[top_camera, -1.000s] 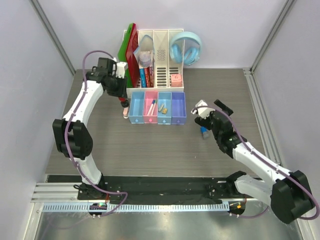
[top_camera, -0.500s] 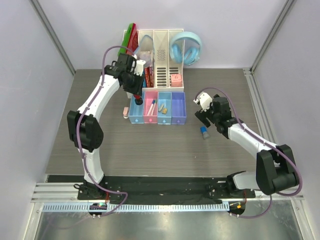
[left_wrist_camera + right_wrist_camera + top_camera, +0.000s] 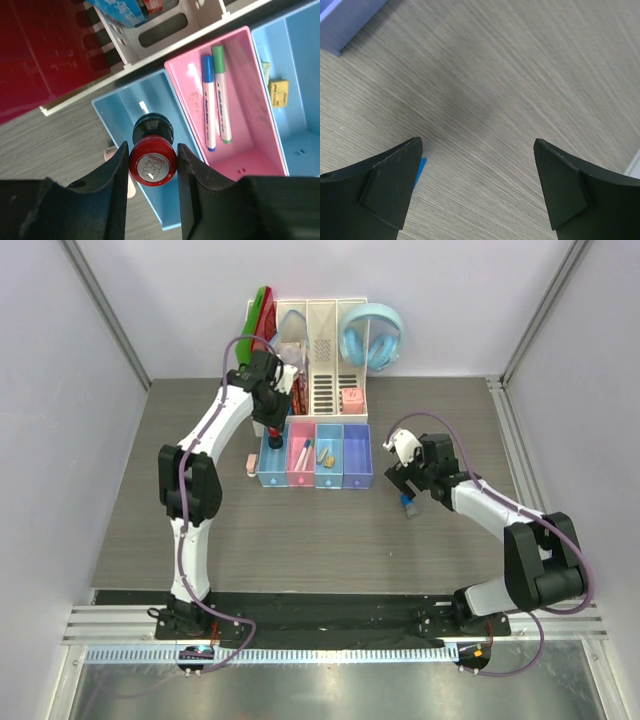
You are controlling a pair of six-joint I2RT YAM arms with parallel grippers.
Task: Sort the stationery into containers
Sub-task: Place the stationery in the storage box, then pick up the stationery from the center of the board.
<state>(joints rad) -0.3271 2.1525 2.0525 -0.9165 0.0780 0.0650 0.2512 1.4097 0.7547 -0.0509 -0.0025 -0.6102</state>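
My left gripper (image 3: 272, 430) (image 3: 152, 150) is shut on the black red-topped stamp (image 3: 152, 161) and holds it above the leftmost light blue tray (image 3: 270, 476) (image 3: 116, 116). The pink tray (image 3: 300, 472) (image 3: 250, 160) holds the blue-capped marker (image 3: 207, 102) and the green-capped marker (image 3: 221, 95). A tan eraser (image 3: 278, 93) lies in the second light blue tray (image 3: 329, 476). The purple-blue tray (image 3: 358, 458) ends the row. The pink clip (image 3: 249, 465) lies on the table left of the trays. My right gripper (image 3: 402, 487) (image 3: 477, 167) is open just above the grey-blue round piece (image 3: 409, 506).
The white slotted file organizer (image 3: 322, 380) stands behind the trays, with books (image 3: 290, 392) and red-green folders (image 3: 261, 328) at its left. Light blue headphones (image 3: 371, 337) hang at its right. A corner of the purple-blue tray (image 3: 347, 22) shows in the right wrist view.
My left gripper carried the stamp from left of the trays to above the leftmost light blue tray. My right gripper moved left and closer to the grey-blue piece.
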